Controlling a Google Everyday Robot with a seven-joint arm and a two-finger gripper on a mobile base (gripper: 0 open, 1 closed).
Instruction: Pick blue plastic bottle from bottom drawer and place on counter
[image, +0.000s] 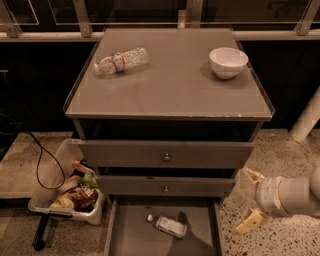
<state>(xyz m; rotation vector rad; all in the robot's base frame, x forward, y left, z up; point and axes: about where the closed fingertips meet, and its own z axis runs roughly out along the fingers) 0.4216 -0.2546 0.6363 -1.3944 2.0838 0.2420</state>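
1. Lower left of the frame: a clear plastic bin (92, 216) filled with snack packets is seen on the floor, just beside the cabinet. A dark cable (44, 165) is looped across its left side.
2. Upper left of centre: a crinkled clear bottle (122, 60) lies on its side on the counter (170, 95). It is not the task's thing.
3. Centre: the counter is noted as flat and grey with a thin raised rim. A wide bare patch is left in its middle, judged ample for setting a bottle down.
4. Lower centre: 2 knobbed drawers (165, 157) are stacked above the bottom drawer (130, 235), which is pulled out toward the lower edge. Its tray is thus judged reachable from above.
5. The blue plastic bottle (169, 225) lies on its side in that tray, white cap pointing left, clear of the walls.
6. Upper right: a white bowl (228, 61) stands upright near the counter's right rim.
7. Lower right: the gripper (250, 198) is held just beside the drawer's right wall, fingers spread wide, nothing grasped. The bottle is not yet touched.
8. Room: a speckled floor (280, 150) is seen. Dark glass behind metal rails (40, 35) runs along the top.
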